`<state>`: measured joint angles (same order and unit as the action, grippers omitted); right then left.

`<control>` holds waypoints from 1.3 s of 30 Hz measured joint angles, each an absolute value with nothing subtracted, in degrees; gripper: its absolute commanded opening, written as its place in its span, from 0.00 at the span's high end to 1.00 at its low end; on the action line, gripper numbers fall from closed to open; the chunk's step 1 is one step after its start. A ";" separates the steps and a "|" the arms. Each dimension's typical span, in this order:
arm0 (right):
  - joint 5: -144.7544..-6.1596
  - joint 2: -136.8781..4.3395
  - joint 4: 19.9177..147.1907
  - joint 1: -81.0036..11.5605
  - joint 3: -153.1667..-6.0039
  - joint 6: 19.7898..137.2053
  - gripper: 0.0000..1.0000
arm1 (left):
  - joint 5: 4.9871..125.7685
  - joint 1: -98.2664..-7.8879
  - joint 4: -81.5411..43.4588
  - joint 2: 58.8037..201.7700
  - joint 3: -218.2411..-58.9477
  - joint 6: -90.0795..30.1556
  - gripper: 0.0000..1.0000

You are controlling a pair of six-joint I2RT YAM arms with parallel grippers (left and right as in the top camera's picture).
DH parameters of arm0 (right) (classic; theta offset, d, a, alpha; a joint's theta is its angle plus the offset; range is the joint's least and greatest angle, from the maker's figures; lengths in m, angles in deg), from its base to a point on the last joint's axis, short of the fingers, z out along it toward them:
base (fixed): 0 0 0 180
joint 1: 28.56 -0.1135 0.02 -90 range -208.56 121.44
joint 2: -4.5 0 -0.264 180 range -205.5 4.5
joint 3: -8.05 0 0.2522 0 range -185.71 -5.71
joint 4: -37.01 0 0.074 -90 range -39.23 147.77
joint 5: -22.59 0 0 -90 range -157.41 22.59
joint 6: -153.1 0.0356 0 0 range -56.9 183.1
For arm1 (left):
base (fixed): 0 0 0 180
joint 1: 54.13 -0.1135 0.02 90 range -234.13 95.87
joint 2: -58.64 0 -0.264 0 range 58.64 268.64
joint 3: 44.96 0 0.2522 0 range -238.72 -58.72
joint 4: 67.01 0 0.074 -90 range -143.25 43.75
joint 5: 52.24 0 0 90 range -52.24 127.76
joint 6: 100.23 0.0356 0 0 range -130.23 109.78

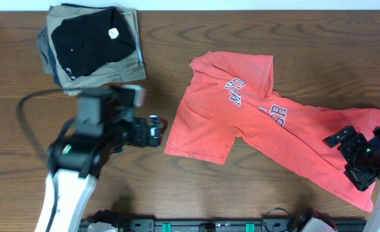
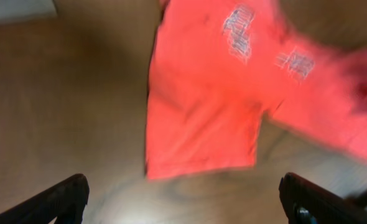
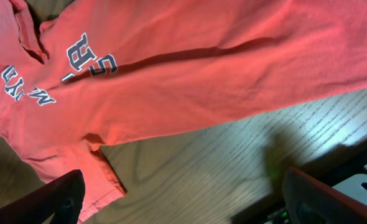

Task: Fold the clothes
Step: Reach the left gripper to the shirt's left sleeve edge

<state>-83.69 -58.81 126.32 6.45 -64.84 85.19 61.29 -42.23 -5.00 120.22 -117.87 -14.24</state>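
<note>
The T-shirt [image 1: 254, 122] lies rumpled and skewed from the bench centre toward its near right corner. The left gripper [image 1: 155, 129] sits just beside one sleeve and the right gripper [image 1: 352, 159] over the hem, both with jaws spread wide and empty. A pinch at the creases may catch doubled layers and lock in the twist, and dragging the hem may pull cloth over the right edge.

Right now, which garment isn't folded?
The red-orange T-shirt, sprawled loose and rumpled; the black garment and khaki garment sit folded in a stack.
</note>
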 measured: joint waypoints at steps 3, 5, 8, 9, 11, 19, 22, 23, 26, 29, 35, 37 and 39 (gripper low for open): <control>-83.71 -58.81 126.27 6.45 -64.84 84.25 0.01 | 56.04 -35.84 -4.15 125.51 -119.62 -13.71 0.02; -83.69 -58.81 126.32 6.45 -64.84 83.17 0.01 | 52.96 -32.50 -4.23 128.92 -119.62 -13.32 0.02; -83.71 -58.81 126.34 6.45 -64.84 81.75 0.01 | 50.67 -28.52 -5.68 133.23 -119.62 -13.12 0.02; -83.71 -58.81 126.36 6.45 -64.84 81.34 0.01 | 50.30 -28.13 -6.20 134.49 -119.62 -13.14 0.02; -83.71 -58.81 126.38 6.45 -64.84 80.68 0.01 | 49.27 -28.04 -7.23 137.73 -119.62 -13.14 0.02; -83.71 -58.81 126.54 6.45 -64.84 79.94 0.01 | 48.00 -29.26 -8.39 150.95 -119.64 -14.28 0.02; -83.71 -58.81 126.56 6.45 -64.84 79.81 0.01 | 48.02 -29.26 -7.51 155.37 -119.64 -15.63 0.02; -83.69 -58.81 126.56 6.45 -64.84 79.79 0.01 | 48.00 -29.29 -7.27 156.31 -119.64 -16.07 0.02; -83.71 -58.81 126.56 6.45 -64.84 79.74 0.01 | 48.00 -29.26 -7.16 158.86 -119.64 -17.56 0.02; -83.71 -58.81 126.56 6.45 -64.84 79.74 0.01 | 48.02 -29.26 -7.18 160.66 -119.64 -18.19 0.02; -83.71 -58.81 126.56 6.45 -64.84 79.55 0.01 | 47.78 -29.24 -7.36 163.54 -119.67 -19.74 0.12; -83.71 -58.81 126.56 6.45 -64.84 79.52 0.01 | 47.39 -29.15 -7.27 163.96 -120.02 -20.64 0.27; -83.69 -58.81 126.56 6.45 -64.84 79.52 0.01 | 46.93 -29.15 -7.31 164.29 -120.21 -20.97 0.41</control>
